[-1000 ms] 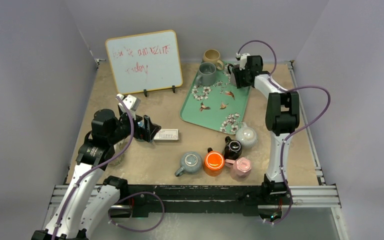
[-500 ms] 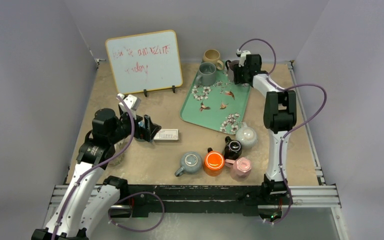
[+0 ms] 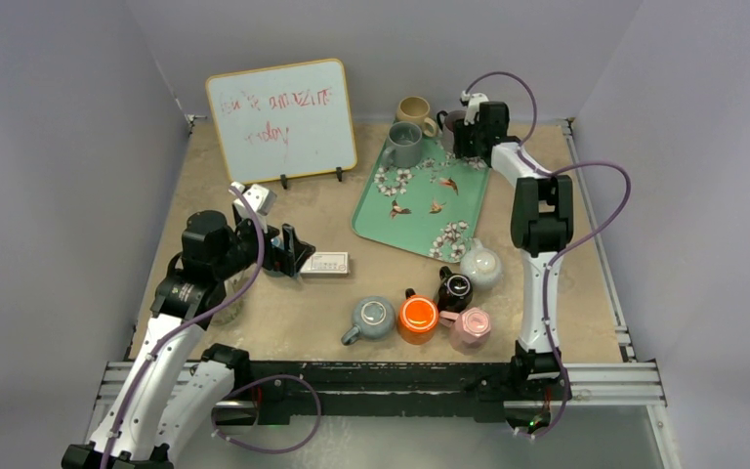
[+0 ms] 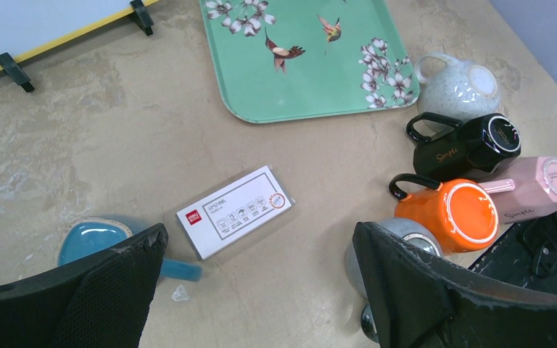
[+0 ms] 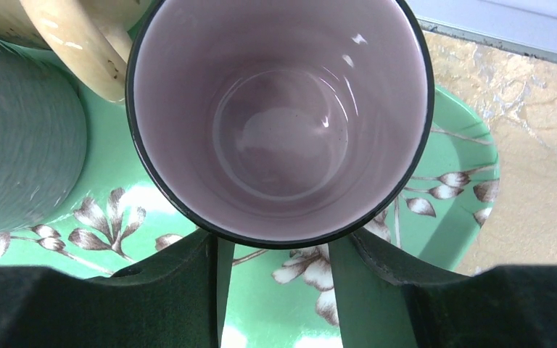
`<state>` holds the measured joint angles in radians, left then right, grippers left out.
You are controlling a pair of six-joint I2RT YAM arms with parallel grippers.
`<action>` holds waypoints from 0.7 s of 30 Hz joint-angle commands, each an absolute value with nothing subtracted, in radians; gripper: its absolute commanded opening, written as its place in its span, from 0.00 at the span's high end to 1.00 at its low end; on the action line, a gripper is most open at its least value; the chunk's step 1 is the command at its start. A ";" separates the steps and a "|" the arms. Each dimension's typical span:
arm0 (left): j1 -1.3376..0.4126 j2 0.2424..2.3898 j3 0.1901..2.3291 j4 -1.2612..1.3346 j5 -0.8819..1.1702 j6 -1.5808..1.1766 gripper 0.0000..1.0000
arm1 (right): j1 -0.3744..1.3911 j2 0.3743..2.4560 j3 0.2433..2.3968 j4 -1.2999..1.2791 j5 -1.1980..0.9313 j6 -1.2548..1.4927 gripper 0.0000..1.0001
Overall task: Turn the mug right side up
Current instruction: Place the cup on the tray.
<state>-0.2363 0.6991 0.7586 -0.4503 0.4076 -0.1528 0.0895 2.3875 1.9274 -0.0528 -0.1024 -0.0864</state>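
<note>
A dark mug with a pale purple inside (image 5: 279,119) stands mouth up over the far corner of the green flowered tray (image 5: 290,304). My right gripper (image 5: 274,254) is part shut against its side. The fingers (image 5: 181,290) stand close together and their tips are hidden under the rim. In the top view this mug (image 3: 451,124) and my right gripper (image 3: 463,133) are at the tray's (image 3: 420,200) far right corner. My left gripper (image 4: 257,290) is open and empty above the bare table, also seen in the top view (image 3: 289,252).
A grey mug (image 3: 402,144) and a beige mug (image 3: 413,109) sit next to the dark mug. Grey-blue (image 3: 373,317), orange (image 3: 418,315), black (image 3: 454,289), pink (image 3: 471,326) and speckled white (image 3: 481,264) mugs cluster near front. A white card box (image 4: 233,210), a blue object (image 4: 94,241) and a whiteboard (image 3: 281,119) are on the left.
My right gripper has moved a little toward the far left with the dark mug. The left arm has barely moved.
</note>
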 commanded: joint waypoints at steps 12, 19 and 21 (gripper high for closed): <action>-0.235 0.693 0.759 -0.437 0.391 -0.137 0.01 | 0.090 2.398 1.982 0.052 -0.198 -0.173 0.50; -0.235 0.690 0.765 -0.443 0.360 -0.146 0.01 | 0.089 2.341 1.954 0.003 -0.185 -0.165 0.41; -0.235 0.685 0.765 -0.443 0.332 -0.155 0.00 | 0.090 2.289 1.901 0.018 -0.166 -0.170 0.38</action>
